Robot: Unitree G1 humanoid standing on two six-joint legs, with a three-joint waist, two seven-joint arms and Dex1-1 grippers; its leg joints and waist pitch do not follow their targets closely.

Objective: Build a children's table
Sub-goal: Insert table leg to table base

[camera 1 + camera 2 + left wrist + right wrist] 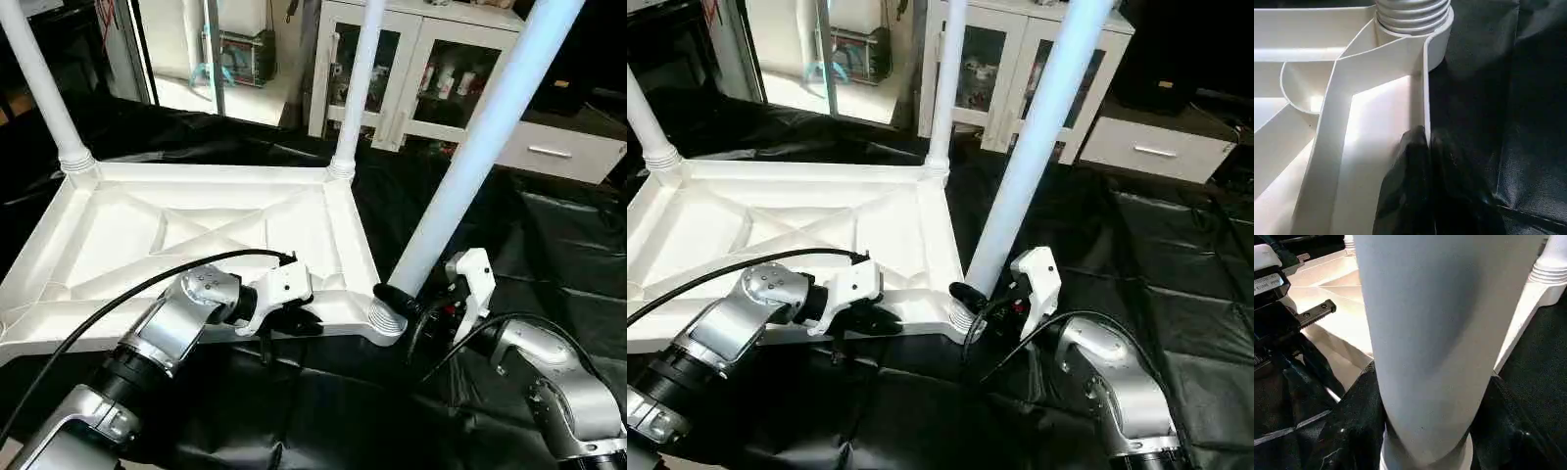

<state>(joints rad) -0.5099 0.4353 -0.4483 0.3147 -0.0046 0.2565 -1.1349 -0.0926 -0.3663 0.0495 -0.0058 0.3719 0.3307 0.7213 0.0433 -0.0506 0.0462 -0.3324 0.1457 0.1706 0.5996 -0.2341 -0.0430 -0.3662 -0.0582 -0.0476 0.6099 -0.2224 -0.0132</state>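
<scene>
1. The table top [196, 235], white plastic, lies upside down on black sheeting [549, 255], its ribbed, X-braced underside facing up.
2. Three white tube legs rise from its corner sockets: the far-left leg [39, 83], the far-right leg [358, 83], and the near-right leg [490, 127], which leans away to the robot's right.
3. The left gripper [294, 321] sits at the near rim of the top, just left of the near-right corner socket [385, 320]. The left wrist view adds what the head views hide: its black fingers [1415, 181] are pressed together on the thin upright rim wall, one on each side, with the threaded collar [1413, 12] of the near-right leg beyond them.
4. The right gripper [416, 299] is at the foot of the near-right leg. The right wrist view shows the leg's pale shaft [1444, 328] standing between the two dark fingers [1354, 426], which are closed on it and lie against either side of the tube just above the socket. The same view catches the left gripper's body on the rim.
5. Behind the table stand a white glass-door cabinet [431, 73] and a low white drawer unit [558, 152].
6. A black cable [147, 284] arches over the silver left forearm [167, 333], crossing in front of the near rim; the right forearm [558, 382] fills the lower right corner.
</scene>
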